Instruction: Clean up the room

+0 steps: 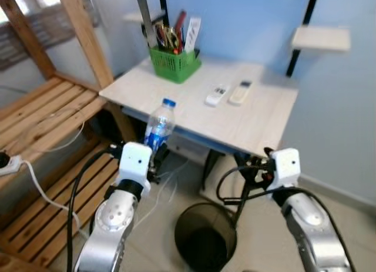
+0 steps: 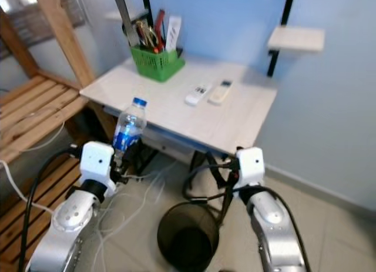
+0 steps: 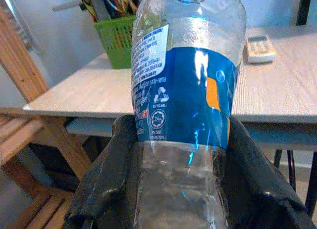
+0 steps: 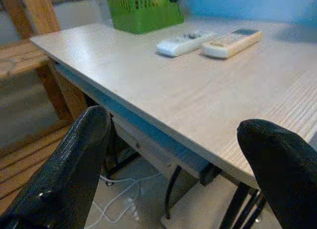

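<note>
A clear plastic water bottle (image 1: 160,124) with a blue cap and blue label stands upright in my left gripper (image 1: 154,154), just in front of the table's near edge. In the left wrist view both black fingers (image 3: 106,169) press against the bottle (image 3: 183,90) below its label. My right gripper (image 4: 173,155) is open with nothing in it, held low before the pale wooden table (image 1: 176,101), its fingers (image 4: 74,160) wide apart. A round black waste bin (image 1: 207,232) stands on the floor between my arms.
On the table are a green basket (image 1: 174,61) of pens and scissors and two white remote controls (image 1: 229,94). A slatted wooden rack (image 1: 47,119) stands to the left, with white cables (image 1: 35,184) and a power strip. Blue wall with small shelf (image 1: 320,38) behind.
</note>
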### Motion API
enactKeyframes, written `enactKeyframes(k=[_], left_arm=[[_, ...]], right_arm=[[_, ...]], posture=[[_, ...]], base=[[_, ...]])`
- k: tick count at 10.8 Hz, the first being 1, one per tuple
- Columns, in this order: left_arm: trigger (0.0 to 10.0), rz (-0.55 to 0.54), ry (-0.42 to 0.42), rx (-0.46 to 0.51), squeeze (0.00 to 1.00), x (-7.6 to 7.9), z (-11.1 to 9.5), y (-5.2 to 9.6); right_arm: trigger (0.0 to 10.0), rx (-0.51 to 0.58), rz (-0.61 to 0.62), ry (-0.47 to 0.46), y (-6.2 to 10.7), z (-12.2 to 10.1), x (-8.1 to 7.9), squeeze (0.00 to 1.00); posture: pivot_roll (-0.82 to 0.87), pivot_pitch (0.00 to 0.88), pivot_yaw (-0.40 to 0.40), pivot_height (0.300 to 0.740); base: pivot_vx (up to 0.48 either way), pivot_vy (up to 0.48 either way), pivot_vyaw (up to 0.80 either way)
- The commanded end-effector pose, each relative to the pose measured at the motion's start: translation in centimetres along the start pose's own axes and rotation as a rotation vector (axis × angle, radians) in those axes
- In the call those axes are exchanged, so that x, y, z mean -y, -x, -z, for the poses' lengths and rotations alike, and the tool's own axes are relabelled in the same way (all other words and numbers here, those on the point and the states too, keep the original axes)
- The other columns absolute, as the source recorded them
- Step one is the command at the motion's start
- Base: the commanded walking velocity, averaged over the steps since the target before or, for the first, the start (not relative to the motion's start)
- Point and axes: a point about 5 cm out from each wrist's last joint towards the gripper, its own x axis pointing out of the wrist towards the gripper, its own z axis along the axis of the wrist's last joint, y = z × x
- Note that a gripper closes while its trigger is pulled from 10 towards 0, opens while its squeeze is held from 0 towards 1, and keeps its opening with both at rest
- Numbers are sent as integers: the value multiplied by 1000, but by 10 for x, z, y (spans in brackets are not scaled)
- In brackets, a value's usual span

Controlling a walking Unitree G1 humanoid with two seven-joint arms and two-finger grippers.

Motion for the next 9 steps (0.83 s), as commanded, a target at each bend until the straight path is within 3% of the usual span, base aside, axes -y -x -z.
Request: enactKeyframes(k=[1,5,6,9], left_arm=[[10000,-12,-5,40,0,-4,-8,-1],[10000,-24,30,58,0,1,-10,0],[10000,-34,31,60,0,1,-10,0],[10000,-49,28,46,0,-1,-8,0]], right_arm=[[10000,4,-18,5,-2,-2,-4,0],[10000,0,-39,12,-4,-1,-5,0],[10000,2,-40,11,-4,-1,-5,0],[10000,-6,-62,29,-5,0,-6,0]], posture=[[-102,0,107,740],[-96,0,102,740],[-96,0,102,740],[-91,0,97,740]], base=[[368,-304,0],[365,-308,0],[0,0,0],[0,0,794]])
